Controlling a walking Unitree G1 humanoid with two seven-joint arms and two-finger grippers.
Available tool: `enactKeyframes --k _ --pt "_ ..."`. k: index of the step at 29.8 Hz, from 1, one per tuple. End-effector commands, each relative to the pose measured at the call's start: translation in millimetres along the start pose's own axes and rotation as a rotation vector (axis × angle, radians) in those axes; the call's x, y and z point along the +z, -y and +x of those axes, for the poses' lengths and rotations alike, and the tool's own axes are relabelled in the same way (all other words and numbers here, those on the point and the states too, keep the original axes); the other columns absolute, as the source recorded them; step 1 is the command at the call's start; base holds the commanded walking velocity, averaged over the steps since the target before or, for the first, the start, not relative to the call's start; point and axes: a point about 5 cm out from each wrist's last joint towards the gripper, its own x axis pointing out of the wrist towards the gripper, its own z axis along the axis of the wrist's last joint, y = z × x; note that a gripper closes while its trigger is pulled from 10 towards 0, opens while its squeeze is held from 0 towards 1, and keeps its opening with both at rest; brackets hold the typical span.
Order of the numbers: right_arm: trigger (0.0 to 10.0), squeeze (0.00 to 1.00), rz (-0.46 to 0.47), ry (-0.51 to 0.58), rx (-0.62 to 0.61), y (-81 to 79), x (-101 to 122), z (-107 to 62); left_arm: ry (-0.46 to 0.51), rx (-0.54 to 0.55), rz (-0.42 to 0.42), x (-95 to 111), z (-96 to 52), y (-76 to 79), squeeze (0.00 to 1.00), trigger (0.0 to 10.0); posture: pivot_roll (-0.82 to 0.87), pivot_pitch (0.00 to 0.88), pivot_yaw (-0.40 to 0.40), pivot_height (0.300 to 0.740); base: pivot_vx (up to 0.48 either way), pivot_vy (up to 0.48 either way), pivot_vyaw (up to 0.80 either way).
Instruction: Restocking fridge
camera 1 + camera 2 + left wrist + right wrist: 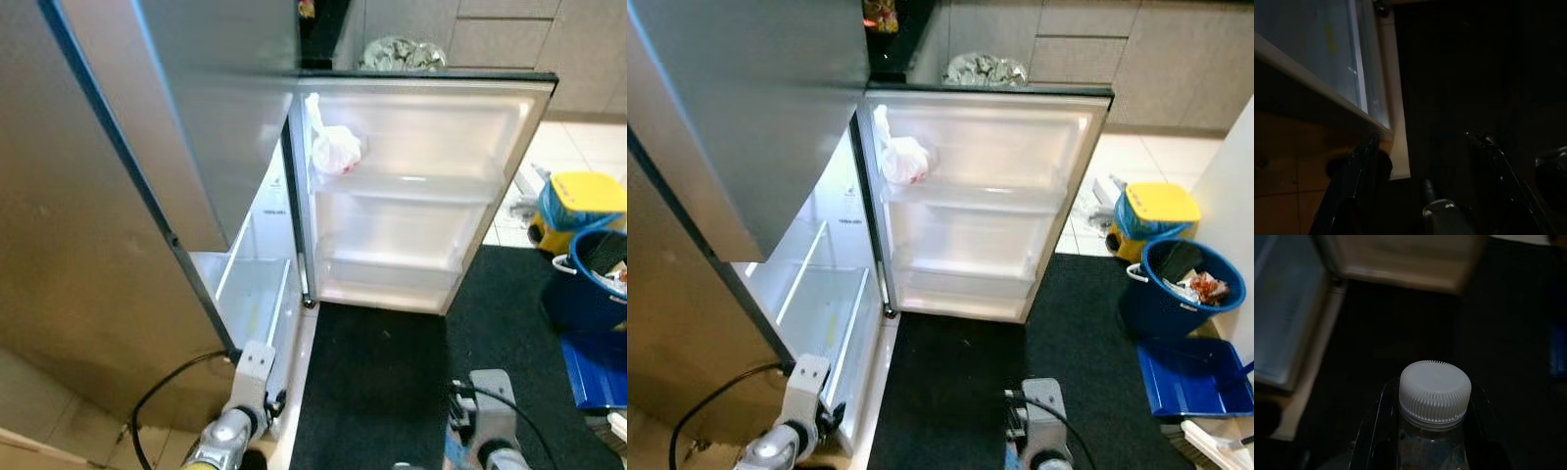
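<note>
Bottle of clear plastic with a ribbed white screw cap [1434, 391] sits pinched between the two black fingers of my right gripper [1432, 431], held low in front of me above the black floor mat [377, 382]; the cap points back toward my wrist, so the bottle stands right in the grip, touching both fingers, with nothing between them but its neck. As I judge it, the restocking is barely under way: the tall silver fridge with its white-lined door [421, 196] stands swung wide at twelve o'clock, and its door shelves hold just a knotted white plastic bag [335, 149] on the top shelf, toward eleven o'clock. The middle and lower door shelves look bare, and so does the clear drawer [828, 313] inside the cabinet at about ten o'clock. What is left, I think, is to carry this bottle forward and stand it on one of those shelves, then fetch whatever else is to go in. My left gripper [1425, 166] hangs low near the fridge's bottom edge, its fingers spread apart and holding nothing. Off at two o'clock stand a round blue bucket with scraps in it [1181, 289] and a yellow-lidded blue container [1151, 220], both well apart from the fridge door.
</note>
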Motion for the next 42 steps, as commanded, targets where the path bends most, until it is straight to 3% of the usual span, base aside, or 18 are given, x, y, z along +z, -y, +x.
enactKeyframes --k 1,7,20,42 --pt "10.0 0.0 0.011 0.005 -0.051 8.6 -2.9 -2.2 -0.044 0.003 0.017 -11.0 -4.7 -6.9 0.0 10.0 -0.07 0.045 0.007 0.74 0.0 0.0 0.0" --pt "10.0 0.0 0.019 0.002 -0.064 12.8 -5.2 -3.7 -0.037 -0.008 0.026 -12.2 -5.7 -6.6 0.0 10.0 -0.06 0.055 0.005 0.74 0.0 0.0 0.0" --pt "10.0 0.0 0.001 0.038 -0.022 -1.0 3.4 0.0 -0.016 0.006 0.073 -6.8 -4.1 -5.6 0.0 10.0 -0.06 0.053 0.006 0.74 0.0 0.0 0.0" --pt "10.0 0.0 -0.007 0.039 -0.025 1.5 4.1 0.2 -0.006 0.014 0.084 -1.8 -1.7 -4.1 0.0 10.0 -0.07 0.042 0.007 0.74 0.0 -0.406 0.0"
